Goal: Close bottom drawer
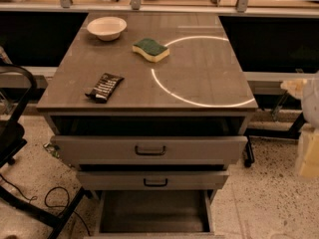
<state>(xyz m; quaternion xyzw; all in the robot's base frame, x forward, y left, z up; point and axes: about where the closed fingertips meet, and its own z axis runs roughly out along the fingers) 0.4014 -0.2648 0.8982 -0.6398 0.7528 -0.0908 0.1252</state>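
Here, three drawers [149,151] open, bottom drawer [154,212] furthest, one tool [308,151] far right.

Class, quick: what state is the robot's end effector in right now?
End effector: at the view's right edge, beside the cabinet, apart from the open bottom drawer; fully open.

Glossy wood-grain tabletop [199,68], smooth glazed-looking bowl [106,27], rough-topped sponge [150,49], matt dark interior in bottom drawer [154,212], pale matt plastic on gripper [309,153] at right edge.
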